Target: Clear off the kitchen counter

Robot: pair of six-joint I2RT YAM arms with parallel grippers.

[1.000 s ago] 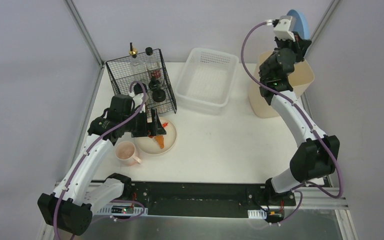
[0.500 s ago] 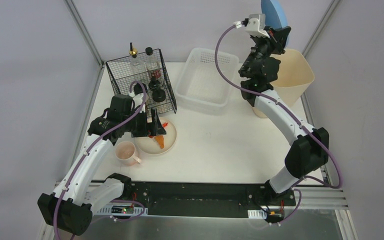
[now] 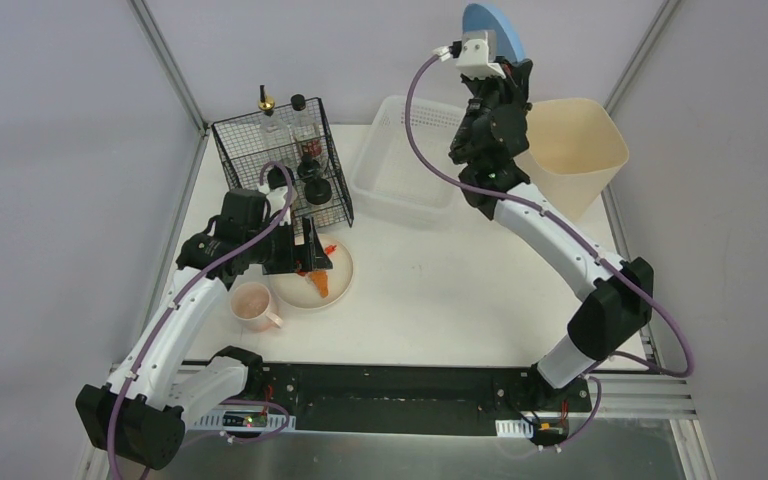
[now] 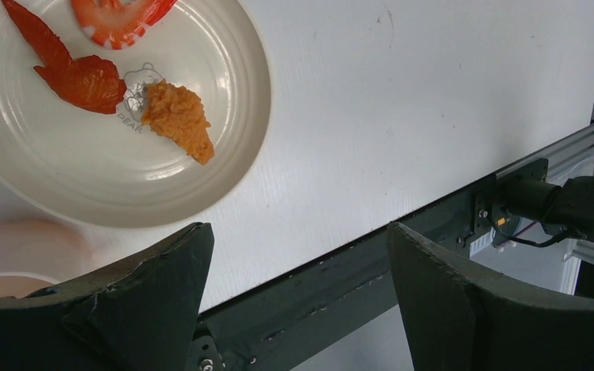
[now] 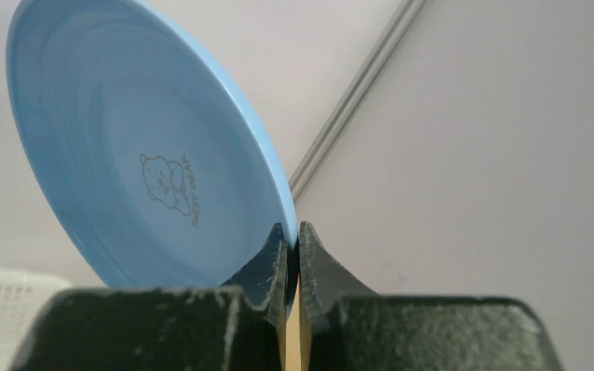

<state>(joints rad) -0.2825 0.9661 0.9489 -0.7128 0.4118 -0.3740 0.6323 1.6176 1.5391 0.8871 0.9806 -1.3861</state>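
Swung left from over the beige bin (image 3: 572,150), the blue plate (image 5: 147,154) is pinched by its rim in the right tool (image 5: 292,249), with the white basket (image 3: 365,170) lying below-left.

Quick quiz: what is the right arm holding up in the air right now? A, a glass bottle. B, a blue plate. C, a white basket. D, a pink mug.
B: in the right wrist view the jaws are shut on the rim of the blue plate, which is held on edge.
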